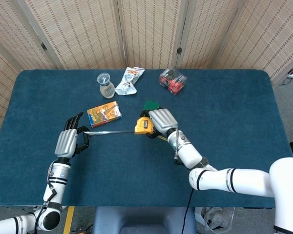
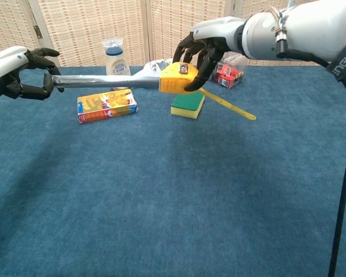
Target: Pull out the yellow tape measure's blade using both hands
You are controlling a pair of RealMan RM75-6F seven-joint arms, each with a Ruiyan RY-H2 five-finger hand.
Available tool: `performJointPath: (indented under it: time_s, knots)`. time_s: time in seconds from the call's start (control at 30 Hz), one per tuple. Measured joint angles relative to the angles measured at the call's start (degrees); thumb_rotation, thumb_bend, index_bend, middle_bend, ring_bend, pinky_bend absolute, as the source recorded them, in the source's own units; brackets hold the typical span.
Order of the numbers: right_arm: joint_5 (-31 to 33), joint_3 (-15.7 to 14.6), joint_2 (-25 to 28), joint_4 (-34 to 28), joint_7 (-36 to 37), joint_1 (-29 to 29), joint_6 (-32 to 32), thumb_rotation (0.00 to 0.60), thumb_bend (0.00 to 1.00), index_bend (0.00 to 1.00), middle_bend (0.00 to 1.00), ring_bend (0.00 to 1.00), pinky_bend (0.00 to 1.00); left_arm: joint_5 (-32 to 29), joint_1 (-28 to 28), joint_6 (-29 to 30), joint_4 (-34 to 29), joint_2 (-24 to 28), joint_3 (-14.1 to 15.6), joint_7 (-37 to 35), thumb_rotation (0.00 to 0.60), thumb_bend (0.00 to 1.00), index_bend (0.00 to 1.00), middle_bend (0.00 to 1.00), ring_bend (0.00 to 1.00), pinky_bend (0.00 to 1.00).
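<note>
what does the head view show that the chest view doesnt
Only the head view shows the whole table outline and the snack packet in full. Only the chest view shows the yellow strap sticking out from the tape measure and most of the green sponge. Both show the left robot hand pinching the blade end, the right robot hand gripping the yellow tape measure, and the bottle.
</note>
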Motion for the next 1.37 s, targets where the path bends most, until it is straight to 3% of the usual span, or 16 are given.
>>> performJointPath:
  time_s: [0.3,0.67,1.07,1.37]
  knots:
    - [-3.33,-1.8,4.71,-2.84,0.42,-3.13,0.1,0.6,0.3,0.59,0.48,0.43,0.21,2.09,0.89,-0.03,3.78,0.35,0.23,-3.87,0.537,0.77,0.59,0.08,0.0,0.0]
    - [-8.47,-4.23,10.59,-6.29,5.07,-8.52,-2.91,0.6,0.3,0.59,0.48,0.43,0.21,6.85,1.69,0.68,13.31,-0.77,0.46,-11.85,0.534,0.77,0.59,0.1,0.0,0.0]
    - [-12.02,-3.32,14.19,-6.7,15.14,-11.55,-12.44,0.6,0.3,0.59,0.48,0.44,0.21,11.13,1.83,1.49,21.38,-1.34,0.65,-17.92,0.536,0.77,0.57,0.1,0.0,0.0]
    - [-16.48,-3.3,16.24,-6.59,19.06,-14.23,-13.72,0.6,0.3,0.59,0.48,0.44,0.21,11.06,2.69,1.12,24.68,-0.97,0.34,-21.38,0.538,0.77,0.57,0.1,0.0,0.0]
